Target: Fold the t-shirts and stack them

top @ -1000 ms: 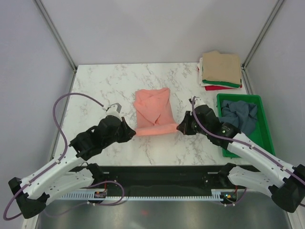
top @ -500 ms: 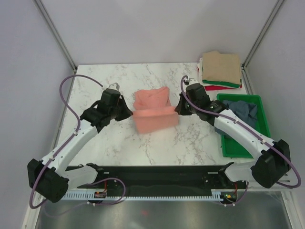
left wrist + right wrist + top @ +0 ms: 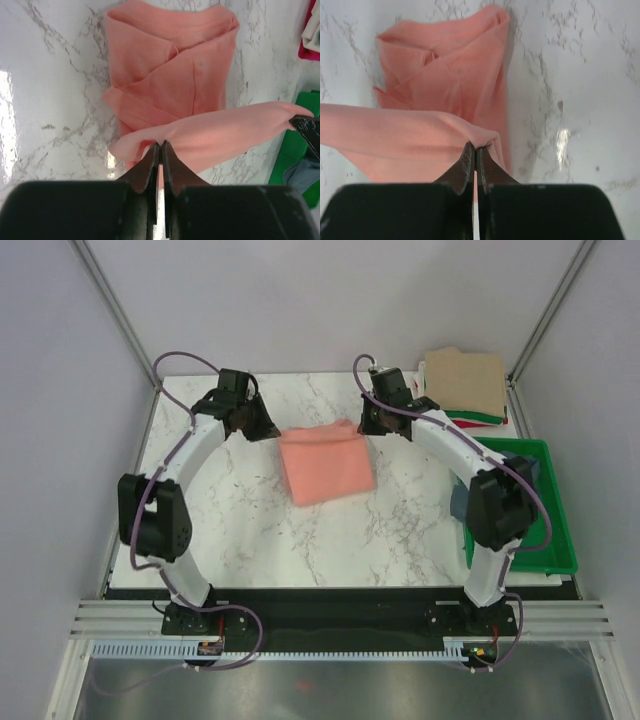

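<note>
The white marble tabletop (image 3: pixel 250 530) carried a salmon-pink cloth t-shirt (image 3: pixel 325 465) at its middle, lying as a slightly skewed, near-square packet. Both arms reached far out over it. The left claw (image 3: pixel 268 430) was clenched on the shirt's left corner; its wrist view showed the fingers (image 3: pixel 150 165) pressed together with pink cloth pinched at the tips. The right claw (image 3: pixel 368 425) was likewise clamped tight on the opposite corner, a small bunch of fabric nipped between its closed fingers (image 3: pixel 465 165). In both wrist views the gripped hem was strung between the two claws as a raised band above the folded layers beneath.

A second earlier the claws had held that hem at the packet's near edge, close to the arm bases. Half a second ago it was lifted midway. Now it had been carried over to the far edge, and the shirt looked shorter front to back.

Bare marble lay open to the left and on the near side of the shirt. A stack of folded shirts (image 3: pixel 465 385), tan on top, sat at the far right corner, near the right claw but apart from it. A rigid green plastic tray (image 3: pixel 555 540) ran along the right edge, holding a slate blue-grey shirt (image 3: pixel 300 175).
</note>
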{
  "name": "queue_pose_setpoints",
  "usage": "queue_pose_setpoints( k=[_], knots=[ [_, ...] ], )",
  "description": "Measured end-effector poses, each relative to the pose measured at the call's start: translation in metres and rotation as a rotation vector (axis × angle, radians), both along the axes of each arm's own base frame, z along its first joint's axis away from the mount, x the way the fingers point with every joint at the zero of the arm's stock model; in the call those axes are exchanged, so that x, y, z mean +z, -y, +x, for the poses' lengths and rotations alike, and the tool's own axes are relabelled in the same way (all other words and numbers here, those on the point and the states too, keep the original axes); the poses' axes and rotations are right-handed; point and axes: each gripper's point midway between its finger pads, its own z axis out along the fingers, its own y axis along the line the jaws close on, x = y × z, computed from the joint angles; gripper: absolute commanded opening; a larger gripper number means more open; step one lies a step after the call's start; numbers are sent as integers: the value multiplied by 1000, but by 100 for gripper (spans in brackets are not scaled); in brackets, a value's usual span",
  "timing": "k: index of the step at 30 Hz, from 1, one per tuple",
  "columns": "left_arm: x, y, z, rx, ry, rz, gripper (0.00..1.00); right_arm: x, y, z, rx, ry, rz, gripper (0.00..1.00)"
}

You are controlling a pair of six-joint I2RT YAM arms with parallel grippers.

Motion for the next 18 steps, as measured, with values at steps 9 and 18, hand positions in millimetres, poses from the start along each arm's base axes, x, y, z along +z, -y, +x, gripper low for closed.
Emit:
queue_pose_setpoints(
  k=[9,18],
  knots=[
    [-84,-37,125,5,-163,-108,51,-65,4,133,-40,-40,0,92],
    [-47,-31,77,-25,-199,-96,50,-84,37,39,-50,-122,27,95]
  ],
)
